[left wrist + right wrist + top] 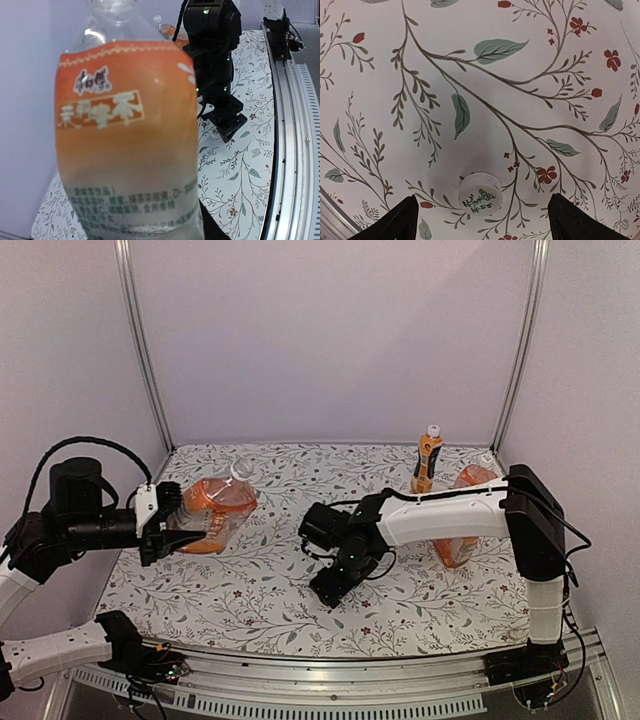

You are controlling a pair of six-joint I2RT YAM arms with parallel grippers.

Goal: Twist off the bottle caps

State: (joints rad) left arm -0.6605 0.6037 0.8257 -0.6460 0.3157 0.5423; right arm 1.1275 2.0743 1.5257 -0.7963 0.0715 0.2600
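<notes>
Only wrist-side — white cap [480, 196] within the spread right pincer [481, 220] — hidden overhead.

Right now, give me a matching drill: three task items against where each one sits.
1 left squat bottle
2 loose cap
3 tall bottle

A upright, far right of the table
B lying on the table at the open right gripper
C clamped in the left gripper

Pairs: 1-C, 2-B, 3-A
</notes>
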